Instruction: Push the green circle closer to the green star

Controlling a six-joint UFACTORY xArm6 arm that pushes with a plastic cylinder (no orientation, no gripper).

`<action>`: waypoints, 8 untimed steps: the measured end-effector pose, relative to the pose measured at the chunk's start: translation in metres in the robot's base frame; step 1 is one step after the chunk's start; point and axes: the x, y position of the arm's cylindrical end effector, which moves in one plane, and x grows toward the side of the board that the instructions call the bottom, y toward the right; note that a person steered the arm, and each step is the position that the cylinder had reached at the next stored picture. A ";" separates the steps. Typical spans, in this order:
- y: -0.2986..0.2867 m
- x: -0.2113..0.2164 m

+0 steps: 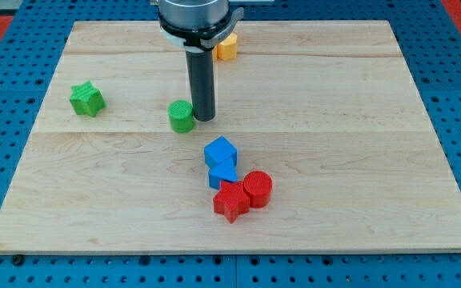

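No claw is fitted, so nothing is held. My tip (204,119) is set touching the green circle (181,116) on its right, so a leftward push drives it toward the green star (86,98), well apart at far left.

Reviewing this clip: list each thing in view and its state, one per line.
My tip: down on the board, at the green circle's right side.
Green circle: upright, apart from the star.
Green star: alone at the view's left.
Blue blocks: touching.
Red blocks: touching.
Orange block: partly hidden.
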 end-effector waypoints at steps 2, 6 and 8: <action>-0.011 0.040; -0.022 -0.042; -0.048 -0.041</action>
